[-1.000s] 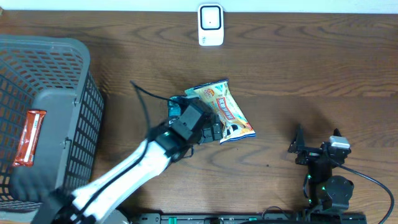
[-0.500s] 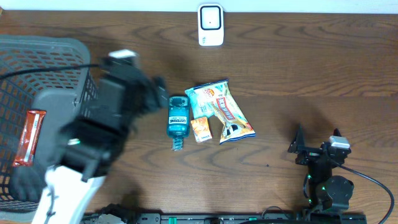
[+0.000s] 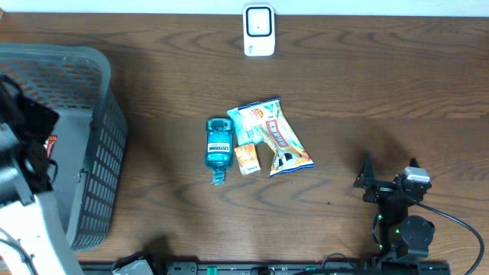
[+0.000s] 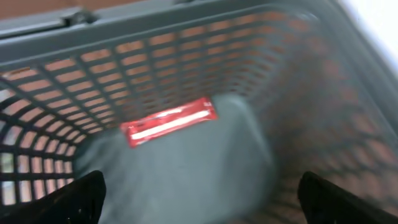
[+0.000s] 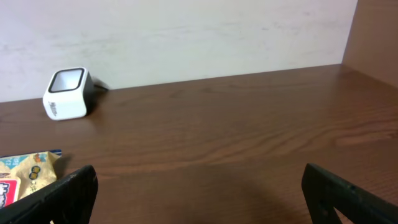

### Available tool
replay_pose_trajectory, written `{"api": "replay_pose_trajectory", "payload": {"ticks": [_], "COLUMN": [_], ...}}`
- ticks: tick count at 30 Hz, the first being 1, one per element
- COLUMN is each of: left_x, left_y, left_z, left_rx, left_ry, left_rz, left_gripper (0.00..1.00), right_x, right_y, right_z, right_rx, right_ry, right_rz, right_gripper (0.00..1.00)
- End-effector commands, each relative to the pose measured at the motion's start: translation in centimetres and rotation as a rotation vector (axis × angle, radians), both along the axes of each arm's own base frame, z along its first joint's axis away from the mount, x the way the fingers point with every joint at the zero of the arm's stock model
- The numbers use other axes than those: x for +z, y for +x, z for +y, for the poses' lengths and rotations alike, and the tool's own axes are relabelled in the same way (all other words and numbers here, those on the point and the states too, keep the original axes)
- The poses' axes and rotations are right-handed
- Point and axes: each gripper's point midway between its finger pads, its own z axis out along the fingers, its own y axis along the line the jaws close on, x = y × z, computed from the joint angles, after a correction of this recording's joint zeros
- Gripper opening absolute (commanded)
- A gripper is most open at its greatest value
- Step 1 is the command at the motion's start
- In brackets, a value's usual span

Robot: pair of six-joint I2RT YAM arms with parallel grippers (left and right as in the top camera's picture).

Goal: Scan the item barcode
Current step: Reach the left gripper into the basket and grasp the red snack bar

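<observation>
At the near right corner of the table the right gripper rests with its jaws spread wide and nothing between them, pointing toward the far edge. At the left edge the left gripper hangs over the grey basket, also spread wide and empty. A red packet lies flat on the basket floor below it, apart from both fingers. That packet looks like the item to be scanned here, and it is not yet gripped. Picking it up, carrying it to the scanner and turning its barcode to the window all seem still to come. In the middle of the table lie a blue bottle, a small orange packet touching it, and a snack bag against the packet's far side. Whether these have been scanned cannot be told. At the middle of the far edge stands the white scanner, its window facing up, well apart from every item. The left wrist view alone shows the red packet whole and how it lies, whereas from overhead only a sliver shows beside the arm. The right wrist view alone shows the scanner standing just before the pale wall. Only the overhead view takes in basket, items and scanner together.
</observation>
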Motion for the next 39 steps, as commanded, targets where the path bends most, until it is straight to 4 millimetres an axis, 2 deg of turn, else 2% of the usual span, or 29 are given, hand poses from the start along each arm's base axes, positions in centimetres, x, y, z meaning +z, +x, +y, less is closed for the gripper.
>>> {"api": "replay_pose_trajectory", "payload": {"ticks": [1, 6, 7, 10, 11, 25, 34, 39], "left_x": [-4.6, -11.2, -12.9, -15.6, -17.0, -23.1, -25.1, -25.9], "left_y": [-0.7, -1.0, -0.7, 0.3, 1.3, 4.4, 5.3, 4.9], "left_z": [3.8, 6.4, 6.8, 7.0, 7.1, 8.6, 9.4, 10.0], "left_rx": [0.070, 0.085, 0.058, -0.050, -0.126, -0.194, -0.199, -0.181], "left_ry": [-0.019, -0.066, -0.067, -0.063, -0.062, -0.108, -0.108, -0.120], "left_rz": [0.143, 0.275, 0.314, 0.376, 0.400, 0.448, 0.455, 0.460], "left_gripper": [0.92, 0.91, 0.91, 0.88, 0.87, 0.80, 0.79, 0.79], "right_x": [0.0, 0.0, 0.0, 0.0, 0.0, 0.0, 0.0, 0.0], "right_y": [0.0, 0.0, 0.0, 0.0, 0.0, 0.0, 0.0, 0.0], "right_z": [0.1, 0.1, 0.1, 0.1, 0.1, 0.1, 0.1, 0.1], "right_rx": [0.001, 0.001, 0.001, 0.001, 0.001, 0.001, 0.001, 0.001], "right_ry": [0.011, 0.011, 0.011, 0.011, 0.012, 0.012, 0.012, 0.011], "right_rz": [-0.001, -0.001, -0.001, -0.001, -0.001, -0.001, -0.001, -0.001], "right_gripper": [0.99, 0.99, 0.99, 0.99, 0.99, 0.99, 0.99, 0.99]}}
